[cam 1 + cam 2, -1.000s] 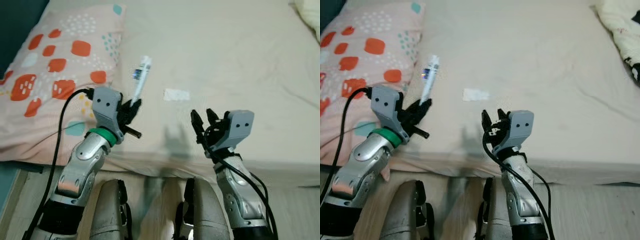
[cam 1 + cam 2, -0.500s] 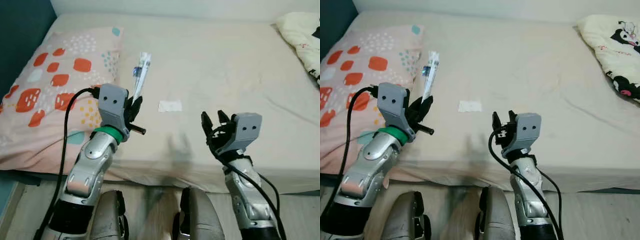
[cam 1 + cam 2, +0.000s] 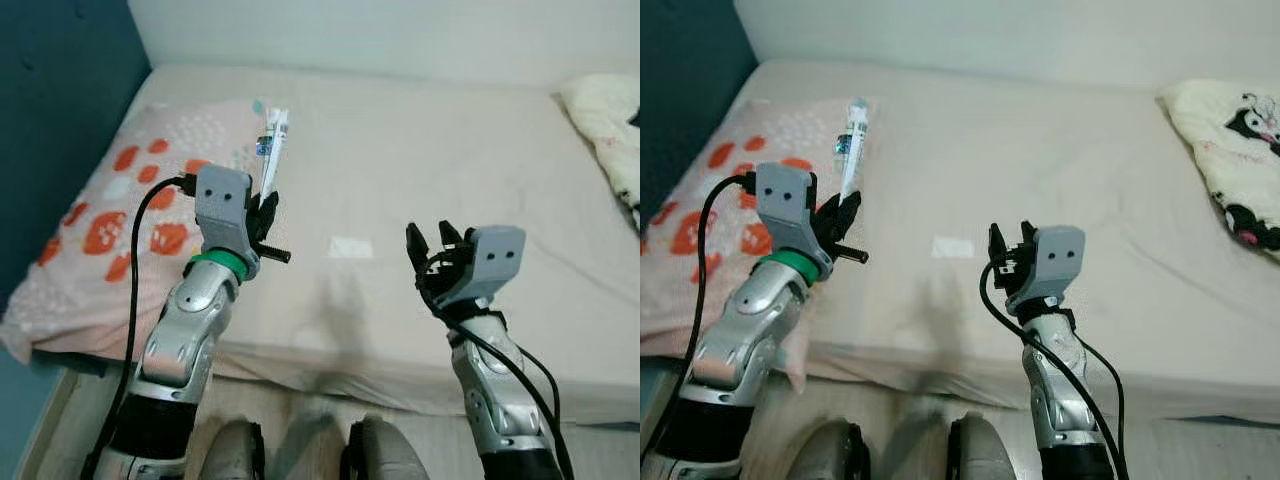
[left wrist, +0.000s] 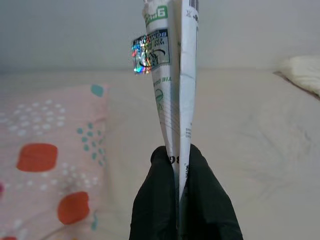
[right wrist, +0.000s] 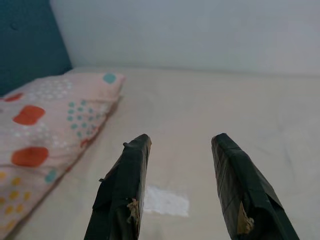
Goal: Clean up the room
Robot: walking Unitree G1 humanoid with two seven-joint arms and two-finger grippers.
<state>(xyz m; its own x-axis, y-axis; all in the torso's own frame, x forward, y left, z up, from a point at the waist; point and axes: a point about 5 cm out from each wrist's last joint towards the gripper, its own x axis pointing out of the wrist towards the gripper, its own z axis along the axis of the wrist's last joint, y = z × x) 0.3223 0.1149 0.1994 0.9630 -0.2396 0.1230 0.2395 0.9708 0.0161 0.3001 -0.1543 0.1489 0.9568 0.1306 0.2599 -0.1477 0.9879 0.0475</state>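
Observation:
My left gripper [image 3: 266, 212] is shut on a folded white wrapper [image 3: 271, 145] with printed text and a shiny sticker, held upright above the bed's near-left part; the wrapper [image 4: 172, 95] stands between the black fingers [image 4: 155, 200]. My right gripper [image 3: 430, 245] is raised over the bed's front edge, open, with nothing between its fingers [image 5: 122, 190]. A small white scrap of paper [image 3: 350, 247] lies flat on the beige sheet between the two grippers, also seen as the white scrap [image 5: 166, 201].
A pink pillow [image 3: 130, 200] with orange spots lies on the bed's left side. A cream blanket with black cartoon figures [image 3: 1235, 150] sits at the far right. A dark teal wall [image 3: 60, 120] is to the left, a white wall behind the bed [image 3: 420, 140].
The camera has risen and pulled back, showing more of the bed and walls. My left gripper has lifted the wrapper higher. The right gripper stays open.

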